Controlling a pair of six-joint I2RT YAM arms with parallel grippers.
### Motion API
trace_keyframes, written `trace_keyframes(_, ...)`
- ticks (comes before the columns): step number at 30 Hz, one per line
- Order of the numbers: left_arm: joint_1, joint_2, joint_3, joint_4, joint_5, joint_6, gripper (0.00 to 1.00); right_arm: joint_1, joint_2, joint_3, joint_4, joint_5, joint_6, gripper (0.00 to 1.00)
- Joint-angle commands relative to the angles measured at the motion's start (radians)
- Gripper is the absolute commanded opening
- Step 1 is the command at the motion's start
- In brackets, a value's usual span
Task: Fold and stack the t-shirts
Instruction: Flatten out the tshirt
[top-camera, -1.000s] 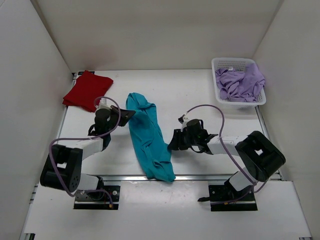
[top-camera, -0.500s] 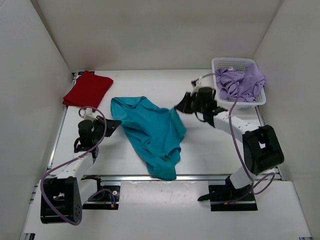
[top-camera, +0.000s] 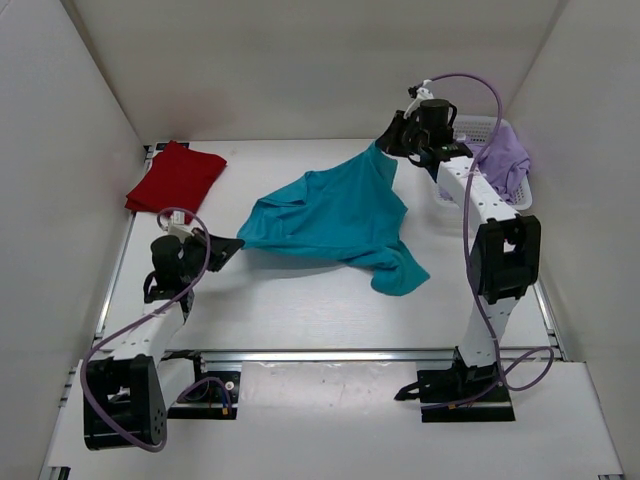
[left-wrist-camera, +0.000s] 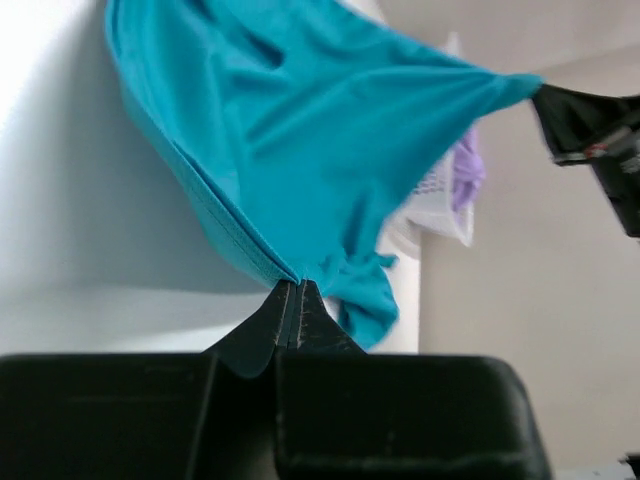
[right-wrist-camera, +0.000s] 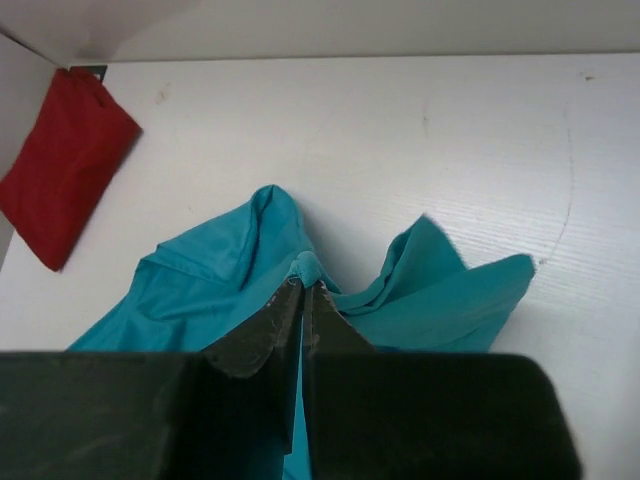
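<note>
Two pairs of jaws stretch the teal t-shirt (top-camera: 335, 212) over the middle of the tabletop (top-camera: 300, 300): left jaws clamped on its eight o'clock corner, right jaws pinched shut on its one o'clock corner.

A robotics lab test cell: a white table (top-camera: 300, 310) boxed in by plain white panel walls (top-camera: 300, 70), a left arm (top-camera: 140, 335) and right arm (top-camera: 478, 200) on black base plates (top-camera: 480, 408) at its near edge, trailing purple cables (top-camera: 470, 76).
</note>
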Motion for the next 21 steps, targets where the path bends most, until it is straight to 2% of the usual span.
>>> trace_keyframes(1, 0.010, -0.027, 0.097, 0.024, 0.083, -0.009, 0.00, 0.023, -0.099, 0.062, -0.105, 0.030, -0.066, 0.00)
trace_keyframes(4, 0.039, -0.050, 0.118, -0.089, 0.045, 0.078, 0.00, 0.022, -0.139, 0.035, -0.111, 0.039, -0.055, 0.00)
trace_keyframes(9, 0.104, -0.085, -0.070, -0.044, 0.043, 0.078, 0.00, 0.011, -0.112, 0.015, -0.151, 0.047, -0.052, 0.00)
trace_keyframes(12, 0.151, -0.062, -0.165, 0.002, 0.036, 0.061, 0.00, 0.017, -0.145, -0.062, -0.052, 0.059, -0.044, 0.00)
trace_keyframes(13, 0.168, -0.043, -0.191, 0.022, 0.043, 0.052, 0.00, 0.022, -0.144, -0.065, -0.038, 0.042, -0.046, 0.08)
trace_keyframes(14, 0.174, -0.010, -0.216, 0.049, 0.046, 0.048, 0.00, 0.013, -0.132, -0.055, -0.051, 0.012, -0.037, 0.22)
trace_keyframes(15, 0.174, 0.002, -0.224, 0.077, 0.052, 0.038, 0.00, 0.010, -0.113, -0.038, -0.091, -0.005, -0.043, 0.40)
trace_keyframes(17, 0.139, 0.033, -0.232, 0.112, 0.037, 0.022, 0.00, 0.007, -0.127, -0.053, -0.145, 0.008, -0.052, 0.45)
trace_keyframes(19, 0.098, 0.025, -0.236, 0.126, 0.011, 0.011, 0.00, -0.004, -0.208, -0.200, -0.084, 0.022, -0.018, 0.44)
trace_keyframes(21, 0.062, 0.004, -0.233, 0.117, -0.024, 0.017, 0.00, -0.022, -0.344, -0.467, 0.057, 0.041, 0.047, 0.30)
